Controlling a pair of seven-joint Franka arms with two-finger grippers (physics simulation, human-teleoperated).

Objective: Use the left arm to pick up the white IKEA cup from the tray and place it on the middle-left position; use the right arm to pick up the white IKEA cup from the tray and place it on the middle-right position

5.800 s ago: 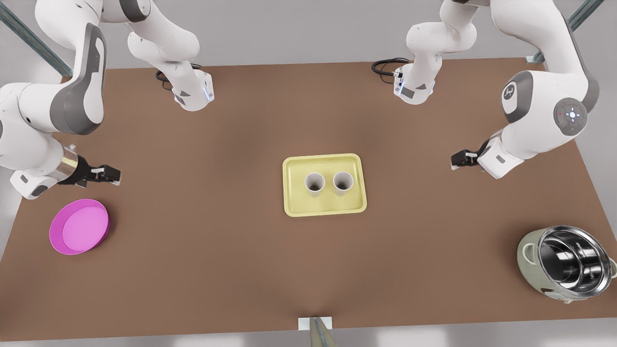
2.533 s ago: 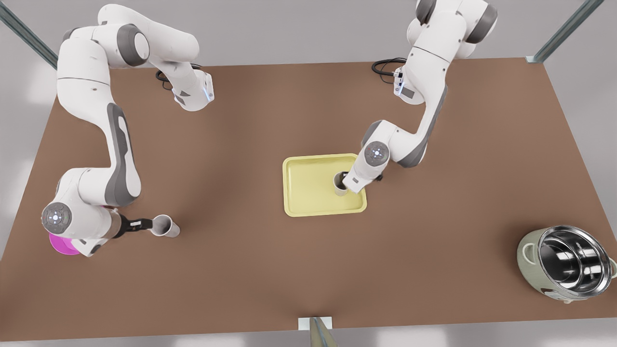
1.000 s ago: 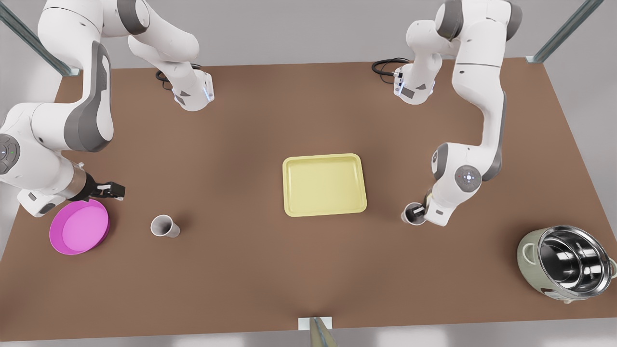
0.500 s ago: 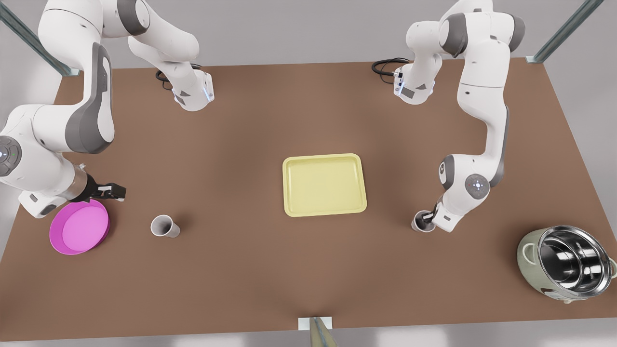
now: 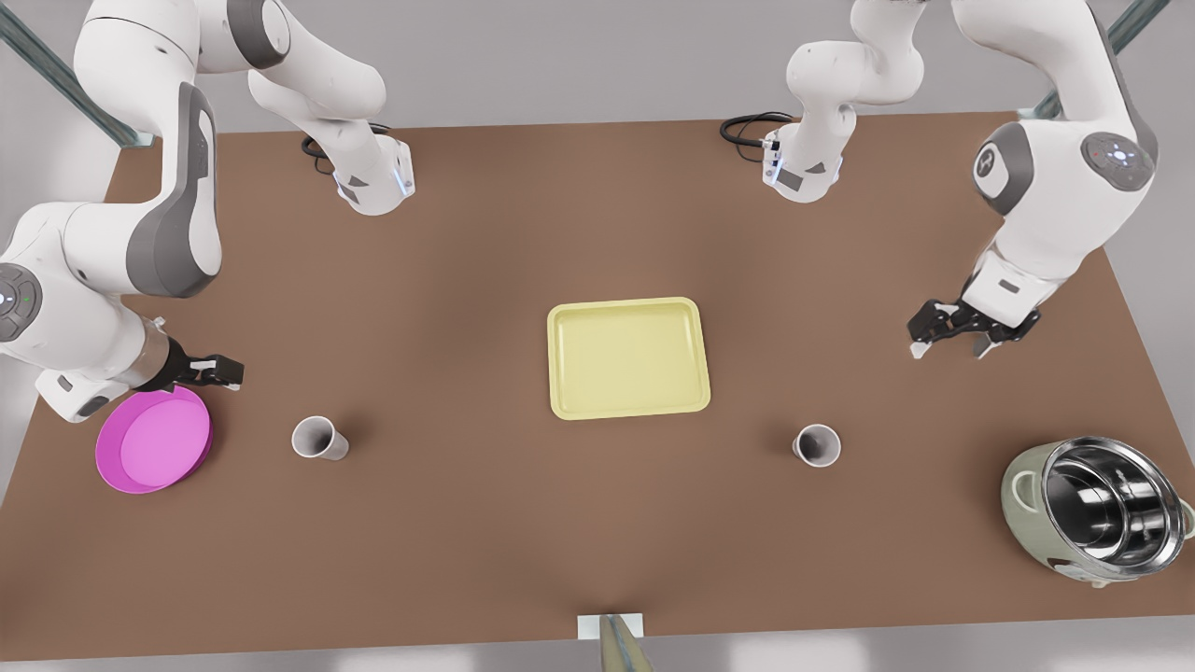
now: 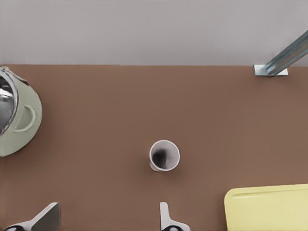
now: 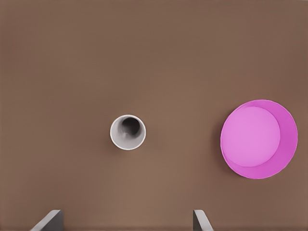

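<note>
Lower right of the tray [image 5: 627, 359], the cup [image 5: 817, 445] looks light, stiff and smooth; pinch its rim wall. Left gripper [image 5: 948, 338], mid-right, and right gripper [image 5: 217, 371], mid-left, both spread empty.

the tray [image 5: 627, 358]: pale yellow, rectangular w/ rounded corners & low rim, flat at mid-table, nothing in it. one white cup [image 5: 316, 438] stands upright, mouth up, on bare brown tabletop toward the front view's left of the tray, well apart from it. second white cup [image 5: 817, 445] upright too, on bare tabletop toward the front view's right, also well apart.
</note>
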